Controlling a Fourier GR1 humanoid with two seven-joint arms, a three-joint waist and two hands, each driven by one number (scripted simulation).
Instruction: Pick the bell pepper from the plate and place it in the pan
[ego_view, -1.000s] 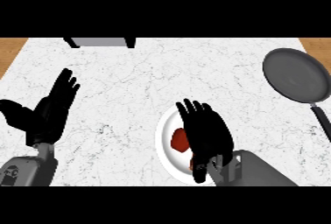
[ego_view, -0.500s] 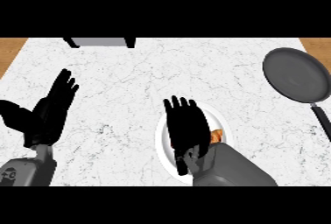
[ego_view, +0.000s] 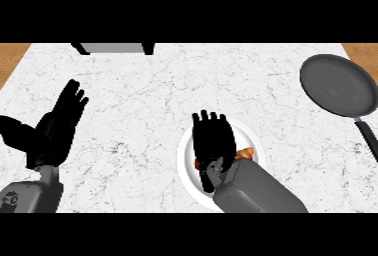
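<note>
A white plate (ego_view: 187, 150) lies on the marble counter at lower centre. My right hand (ego_view: 214, 140) hovers flat over it, fingers straight and pointing away, hiding most of the bell pepper (ego_view: 246, 152). An orange-brown piece of other food shows at the hand's right side and a sliver of the pepper at its lower left. The dark grey pan (ego_view: 338, 84) sits at the far right with its handle (ego_view: 366, 135) running toward me. My left hand (ego_view: 52, 131) rests open at the left, fingers up, away from the plate.
A grey box (ego_view: 112, 48) with dark sides stands at the counter's far edge, upper left. Wooden surface shows beyond the counter at both top corners. Bare marble lies between the plate and the pan.
My right hand has slid left across the plate, so it now hides most of the pepper and the other food shows on its right side. The left hand has not moved.
</note>
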